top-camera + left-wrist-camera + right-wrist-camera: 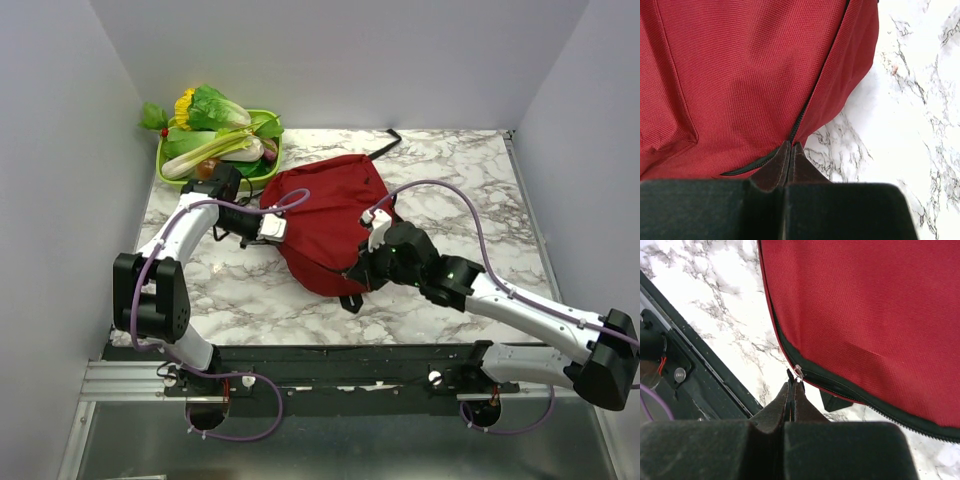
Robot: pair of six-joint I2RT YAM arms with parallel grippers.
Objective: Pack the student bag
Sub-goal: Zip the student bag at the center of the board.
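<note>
The student bag [330, 215], dark red with black zipper trim, lies flat in the middle of the marble table. My left gripper [272, 228] is at its left edge. In the left wrist view the left gripper [791, 145] is shut, its tips pinching the bag [740, 75] right at the black zipper line [802, 112]. My right gripper [362, 268] is at the bag's near edge. In the right wrist view the right gripper [792, 382] is shut on the black zipper pull, whose silver ring [798, 371] shows just past the tips, by the bag [865, 305].
A green basket [166, 176] of toy vegetables stands at the back left, close to the left arm. A black strap [386, 141] trails from the bag's far side. The black front rail [700, 365] runs just near of the right gripper. Walls close in on both sides.
</note>
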